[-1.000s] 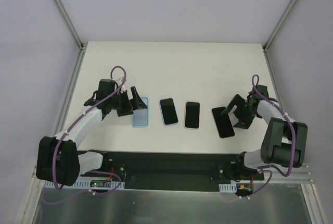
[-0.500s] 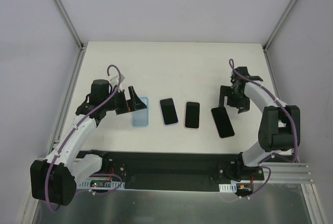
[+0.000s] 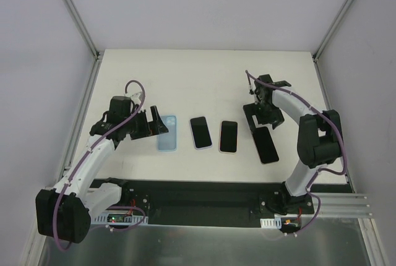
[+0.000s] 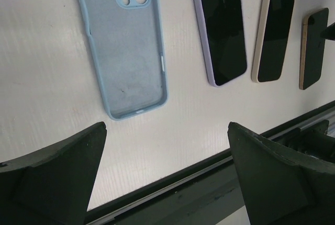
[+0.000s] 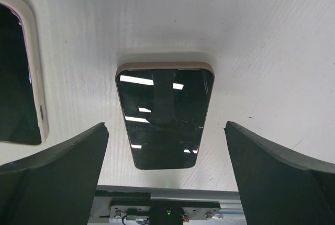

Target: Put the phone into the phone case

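Observation:
A light blue phone case (image 3: 167, 133) lies open side up at the left of a row; it also shows in the left wrist view (image 4: 123, 47). Right of it lie a lilac-edged phone (image 3: 200, 132), a cream-edged phone (image 3: 228, 136) and a gold-edged phone (image 3: 265, 145). My left gripper (image 3: 156, 121) is open and empty just left of the case (image 4: 166, 172). My right gripper (image 3: 258, 122) is open and empty over the far end of the gold-edged phone (image 5: 163, 115), its fingers (image 5: 52, 178) either side of it.
The black base rail (image 3: 198, 195) runs along the table's near edge, close below the phones. The cream-edged phone (image 5: 21, 78) lies just left of my right gripper. White walls and metal posts (image 3: 74, 12) bound the table.
My right arm has swung left and away from me, from the right side of the gold-edged phone to over its far end. My left gripper has shifted slightly left of the case.

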